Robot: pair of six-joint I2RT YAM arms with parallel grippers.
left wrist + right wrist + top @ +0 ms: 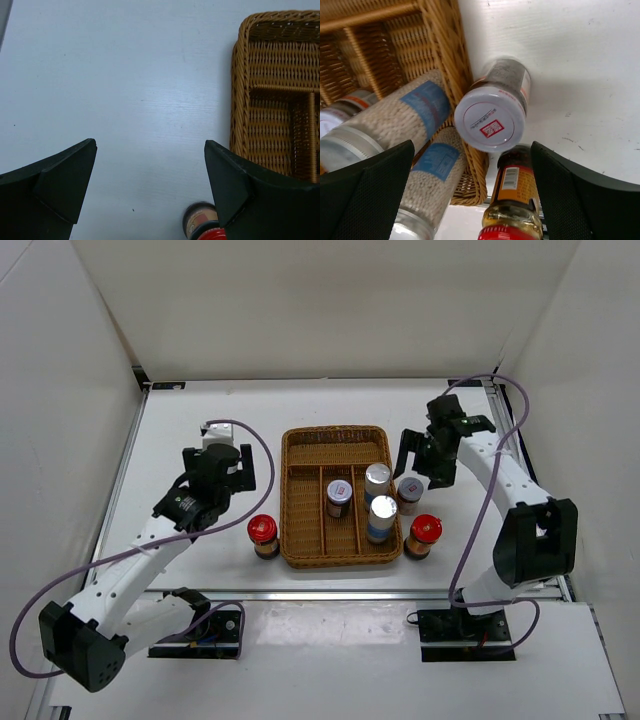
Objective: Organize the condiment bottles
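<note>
Condiment bottles point(339, 496), six in all, stand upright in and beside a brown wicker tray point(287, 505) at the middle of the table. Farthest left, the left gripper point(150, 141) hangs over bare tabletop with its fingers spread wide and nothing between them. Just left of the tray, on the table, stands a red-capped bottle point(263, 532). The tray has one wide section at the far end and three narrow ones nearer the arms. The middle narrow section holds a short brown jar point(339, 492) with a silver lid. The right narrow section holds two taller silver-capped bottles with white and blue labels, one farther point(377, 478) and one nearer point(382, 510). Just outside the tray's right wall stand a second brown jar point(409, 490) and, nearer the arms, a second red-capped bottle point(425, 531). The right gripper point(472, 144) hovers above that jar, fingers wide, gripping nothing. The table point(200, 410) is white, and plain white walls point(320, 310) enclose it.
</note>
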